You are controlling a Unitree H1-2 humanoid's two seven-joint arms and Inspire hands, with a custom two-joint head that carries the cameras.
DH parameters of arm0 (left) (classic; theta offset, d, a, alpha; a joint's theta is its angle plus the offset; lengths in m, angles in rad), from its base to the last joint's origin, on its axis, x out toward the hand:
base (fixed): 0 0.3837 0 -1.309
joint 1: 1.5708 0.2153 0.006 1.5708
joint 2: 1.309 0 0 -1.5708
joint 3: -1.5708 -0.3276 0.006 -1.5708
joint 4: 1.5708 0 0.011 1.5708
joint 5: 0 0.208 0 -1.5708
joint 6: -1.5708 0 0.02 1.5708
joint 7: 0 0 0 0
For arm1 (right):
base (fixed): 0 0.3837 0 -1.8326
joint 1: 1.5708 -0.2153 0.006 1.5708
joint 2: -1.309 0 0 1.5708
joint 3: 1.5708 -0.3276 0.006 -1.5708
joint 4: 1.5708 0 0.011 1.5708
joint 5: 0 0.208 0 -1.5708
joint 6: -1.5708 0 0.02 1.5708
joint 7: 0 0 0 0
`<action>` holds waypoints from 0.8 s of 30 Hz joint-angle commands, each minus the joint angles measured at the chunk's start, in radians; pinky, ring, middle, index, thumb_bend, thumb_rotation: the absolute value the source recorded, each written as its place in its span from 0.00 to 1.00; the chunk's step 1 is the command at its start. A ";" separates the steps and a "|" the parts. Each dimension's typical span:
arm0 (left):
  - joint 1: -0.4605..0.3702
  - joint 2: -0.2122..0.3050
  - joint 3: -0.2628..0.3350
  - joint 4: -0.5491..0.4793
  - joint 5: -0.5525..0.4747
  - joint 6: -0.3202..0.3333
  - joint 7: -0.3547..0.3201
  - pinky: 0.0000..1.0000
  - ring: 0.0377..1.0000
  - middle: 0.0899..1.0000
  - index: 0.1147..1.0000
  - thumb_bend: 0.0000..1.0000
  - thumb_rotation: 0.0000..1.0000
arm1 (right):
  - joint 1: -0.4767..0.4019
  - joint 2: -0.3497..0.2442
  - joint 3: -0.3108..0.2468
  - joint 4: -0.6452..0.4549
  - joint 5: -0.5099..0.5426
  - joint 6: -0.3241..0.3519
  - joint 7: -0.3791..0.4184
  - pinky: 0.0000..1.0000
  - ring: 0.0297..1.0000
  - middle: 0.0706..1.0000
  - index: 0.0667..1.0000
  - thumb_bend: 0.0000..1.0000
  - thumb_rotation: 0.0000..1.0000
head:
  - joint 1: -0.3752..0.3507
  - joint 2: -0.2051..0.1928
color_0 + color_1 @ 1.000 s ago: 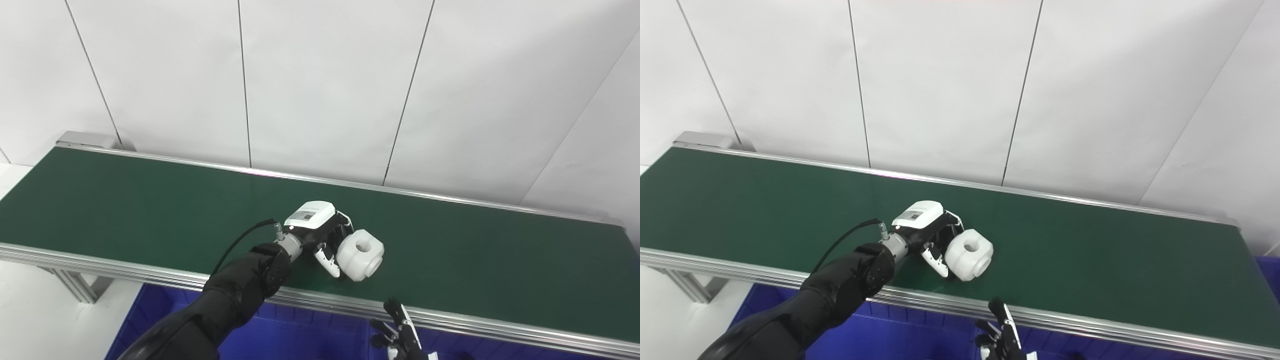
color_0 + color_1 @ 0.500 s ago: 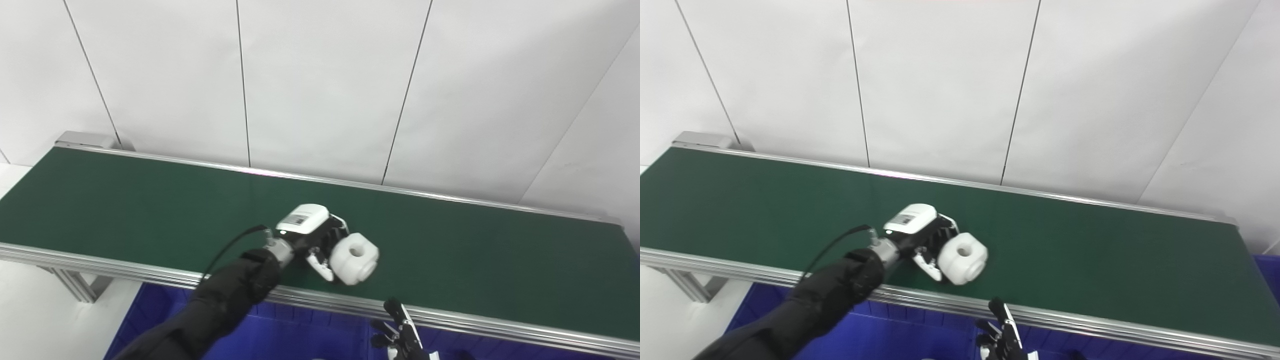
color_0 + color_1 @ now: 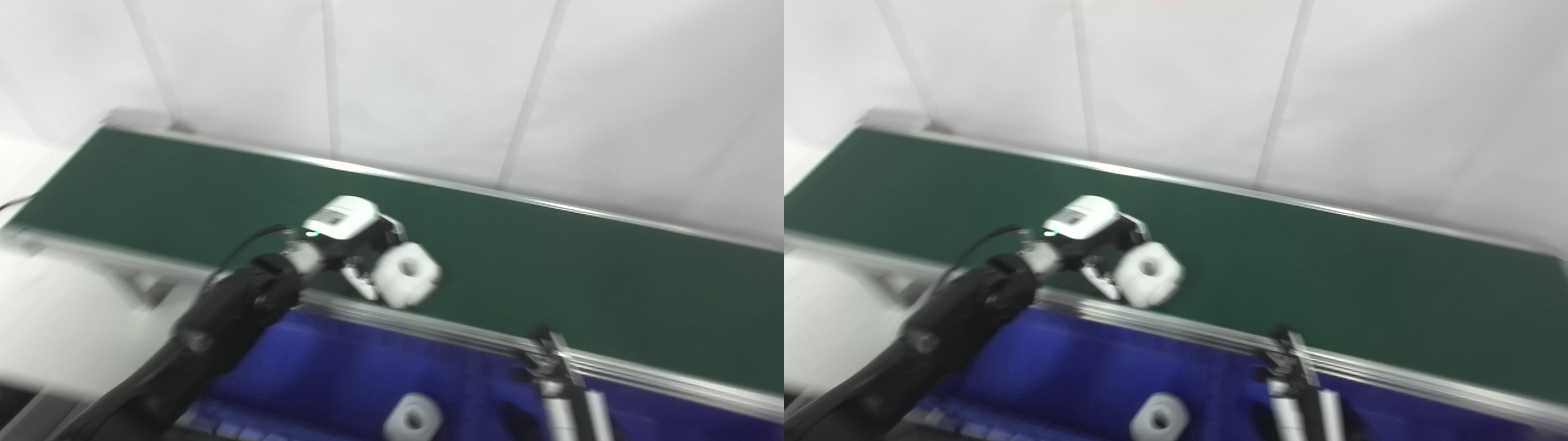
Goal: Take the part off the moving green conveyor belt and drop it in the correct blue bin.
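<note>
My left hand (image 3: 352, 242) is shut on a white rounded part with a centre hole (image 3: 407, 280), holding it above the near edge of the green conveyor belt (image 3: 551, 275). Both views are blurred by camera motion. Below the belt's front rail lies a blue bin (image 3: 318, 367) with another white part (image 3: 413, 419) in it. My right hand (image 3: 554, 373) reaches up near the front rail at the lower right; its fingers are blurred. The held part (image 3: 1149, 272) and my left hand (image 3: 1093, 236) also show in the right eye view.
The belt's aluminium front rail (image 3: 465, 334) runs between the belt and the bin. A white panelled wall (image 3: 429, 79) stands behind the belt. A metal frame leg (image 3: 138, 288) shows at the left.
The camera has tilted down and shifted, showing more of the blue bin. My left hand has drawn the white part back toward the belt's near edge.
</note>
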 commanded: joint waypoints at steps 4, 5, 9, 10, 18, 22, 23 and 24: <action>0.042 0.059 0.036 -0.135 0.026 0.021 -0.027 0.50 0.49 0.47 0.40 0.52 0.00 | -0.036 -0.043 -0.035 -0.010 0.075 0.008 0.045 0.78 0.82 0.93 0.96 0.87 0.89 | 0.095 0.016; 0.068 0.073 0.040 -0.168 0.034 0.033 -0.043 0.50 0.49 0.47 0.40 0.52 0.00 | -0.043 -0.053 -0.043 -0.002 0.092 0.006 0.054 0.78 0.82 0.93 0.96 0.86 0.89 | 0.121 0.025; 0.135 0.107 0.058 -0.246 0.054 0.052 -0.077 0.47 0.46 0.46 0.41 0.52 0.00 | -0.061 -0.073 -0.064 0.019 0.134 -0.005 0.072 0.79 0.82 0.92 0.95 0.86 0.88 | 0.154 0.037; 0.148 0.113 0.062 -0.261 0.058 0.055 -0.086 0.47 0.46 0.46 0.41 0.52 0.00 | -0.064 -0.076 -0.068 0.022 0.143 -0.003 0.077 0.79 0.82 0.92 0.95 0.86 0.88 | 0.157 0.039; 0.255 0.164 0.089 -0.312 0.098 0.039 -0.087 0.49 0.47 0.46 0.41 0.52 0.00 | -0.072 -0.082 -0.091 0.030 0.188 0.011 0.093 0.75 0.80 0.91 0.93 0.88 0.84 | 0.166 0.041; 0.272 0.177 0.093 -0.310 0.117 0.021 -0.081 0.43 0.41 0.44 0.42 0.52 0.00 | -0.077 -0.086 -0.094 0.043 0.193 0.008 0.102 0.76 0.80 0.91 0.94 0.88 0.84 | 0.169 0.038; 0.272 0.179 0.094 -0.308 0.119 0.018 -0.082 0.42 0.41 0.44 0.42 0.52 0.00 | -0.078 -0.086 -0.094 0.046 0.195 0.006 0.104 0.76 0.80 0.91 0.94 0.88 0.84 | 0.169 0.038; 0.271 0.184 0.093 -0.312 0.115 0.012 -0.091 0.42 0.41 0.44 0.42 0.52 0.00 | -0.079 -0.086 -0.095 0.047 0.195 0.006 0.105 0.76 0.80 0.91 0.94 0.89 0.84 | 0.167 0.037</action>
